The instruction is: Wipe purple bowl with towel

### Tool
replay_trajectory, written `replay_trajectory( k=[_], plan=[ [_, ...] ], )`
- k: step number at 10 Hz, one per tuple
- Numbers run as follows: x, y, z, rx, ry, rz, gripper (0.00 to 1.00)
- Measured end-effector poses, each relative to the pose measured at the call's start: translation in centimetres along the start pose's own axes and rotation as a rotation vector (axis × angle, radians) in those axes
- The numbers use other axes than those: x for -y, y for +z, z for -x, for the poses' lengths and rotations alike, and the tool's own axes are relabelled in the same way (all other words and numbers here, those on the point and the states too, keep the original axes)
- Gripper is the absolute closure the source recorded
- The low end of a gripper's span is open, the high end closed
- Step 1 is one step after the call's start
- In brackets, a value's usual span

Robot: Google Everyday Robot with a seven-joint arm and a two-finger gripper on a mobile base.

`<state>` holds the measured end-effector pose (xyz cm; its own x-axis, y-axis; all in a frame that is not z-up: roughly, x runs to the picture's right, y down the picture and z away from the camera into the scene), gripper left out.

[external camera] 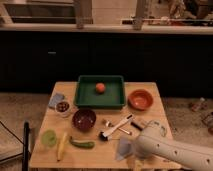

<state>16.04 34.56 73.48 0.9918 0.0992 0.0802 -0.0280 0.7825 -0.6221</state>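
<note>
The purple bowl (84, 120) stands upright on the left middle of the wooden table (150, 107). A pale grey-blue towel (124, 148) lies crumpled near the table's front edge, to the right of the bowl. My white arm (170, 150) comes in from the lower right. My gripper (135, 160) is at the arm's end, low at the front edge, right beside the towel and well apart from the bowl. The arm largely hides it.
A green tray (100, 102) with an orange fruit (100, 87) stands at the back. An orange bowl (140, 98) is at the back right. A brush (116, 127), a cucumber (82, 144), a banana (61, 146), a green cup (48, 137) and a snack cup (62, 107) lie around the bowl.
</note>
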Motion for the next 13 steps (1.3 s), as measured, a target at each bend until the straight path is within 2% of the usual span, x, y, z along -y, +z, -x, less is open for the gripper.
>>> replay_trajectory(
  k=[2, 4, 8, 11, 13],
  plan=[
    [-0.2, 0.2, -0.7, -0.004, 0.002, 0.005, 0.2],
    [0.5, -0.1, 0.7, -0.004, -0.052, -0.019, 0.2],
    [1.4, -0.2, 2.1, -0.009, -0.117, -0.055, 0.2],
    [2.4, 0.0, 3.0, -0.006, -0.147, -0.063, 0.2],
    [3.0, -0.3, 3.5, 0.018, -0.165, -0.064, 0.2]
  ],
)
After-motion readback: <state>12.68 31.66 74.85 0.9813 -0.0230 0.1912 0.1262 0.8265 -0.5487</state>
